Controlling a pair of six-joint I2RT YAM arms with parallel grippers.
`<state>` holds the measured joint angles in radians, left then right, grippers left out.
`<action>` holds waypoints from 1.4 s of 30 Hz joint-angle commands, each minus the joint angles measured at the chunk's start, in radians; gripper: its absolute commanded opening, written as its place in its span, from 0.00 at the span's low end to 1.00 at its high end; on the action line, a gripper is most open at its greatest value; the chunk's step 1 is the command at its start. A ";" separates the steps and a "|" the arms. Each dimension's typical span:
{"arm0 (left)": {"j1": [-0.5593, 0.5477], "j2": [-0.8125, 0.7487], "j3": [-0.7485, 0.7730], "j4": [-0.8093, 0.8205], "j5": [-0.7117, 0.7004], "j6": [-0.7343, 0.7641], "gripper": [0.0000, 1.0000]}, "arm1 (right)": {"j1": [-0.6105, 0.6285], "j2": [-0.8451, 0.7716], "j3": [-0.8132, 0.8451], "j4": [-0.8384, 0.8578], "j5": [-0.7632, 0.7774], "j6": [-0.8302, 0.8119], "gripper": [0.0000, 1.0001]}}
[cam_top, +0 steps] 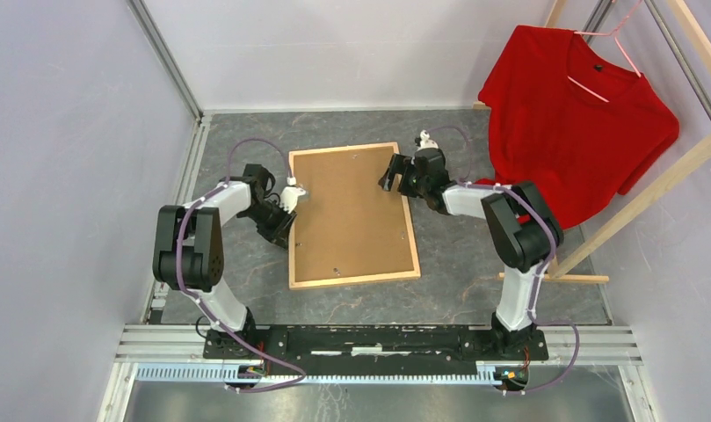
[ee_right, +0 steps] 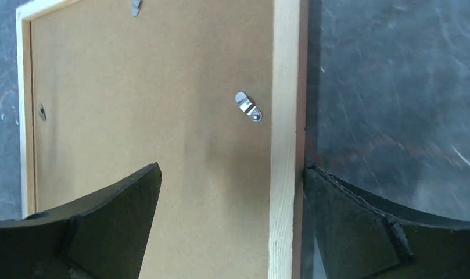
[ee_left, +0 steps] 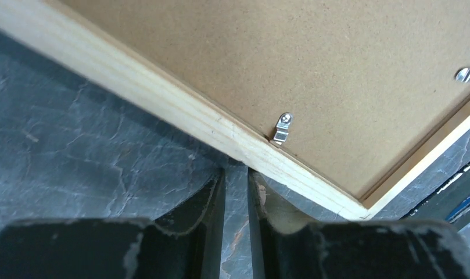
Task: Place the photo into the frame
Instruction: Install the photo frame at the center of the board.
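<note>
The frame (cam_top: 351,215) lies flat on the dark table with its brown fibreboard back up and light wooden rails around it. The photo is not in view. My left gripper (cam_top: 286,230) is low at the frame's left rail (ee_left: 180,107), just outside it. Its jaws stand a narrow gap apart, with only table between them (ee_left: 236,174). My right gripper (cam_top: 393,176) is at the far end of the right rail (ee_right: 284,116). It is wide open (ee_right: 232,168), with one finger over the back board and the other outside the rail. Metal clips (ee_right: 248,107) show on the back.
A red T-shirt (cam_top: 571,105) hangs from a wooden beam rack (cam_top: 637,189) at the back right, close behind the right arm. Grey walls close in the left and the back. An aluminium rail (cam_top: 378,343) carries the arm bases at the near edge.
</note>
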<state>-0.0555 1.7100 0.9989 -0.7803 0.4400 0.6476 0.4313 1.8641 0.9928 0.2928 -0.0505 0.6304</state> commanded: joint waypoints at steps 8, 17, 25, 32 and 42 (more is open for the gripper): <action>-0.209 -0.006 -0.032 -0.008 0.102 0.022 0.31 | 0.021 0.136 0.199 0.031 -0.198 0.073 0.98; 0.082 0.056 0.203 -0.288 0.154 0.185 0.41 | 0.039 -0.181 -0.266 0.113 -0.036 0.135 0.93; 0.223 0.191 0.370 -0.215 0.182 0.031 0.44 | 0.065 -0.307 -0.155 0.037 0.178 0.021 0.93; 0.231 0.341 0.466 -0.137 0.347 -0.182 0.55 | 0.179 0.041 0.228 0.117 -0.143 -0.057 0.85; 0.261 0.472 0.563 -0.045 0.368 -0.305 0.46 | 0.294 0.454 0.686 0.091 -0.373 -0.056 0.80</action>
<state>0.1993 2.1334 1.5120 -0.8761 0.7513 0.4210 0.7052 2.2475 1.5578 0.3805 -0.3206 0.5957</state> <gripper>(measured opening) 0.490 0.802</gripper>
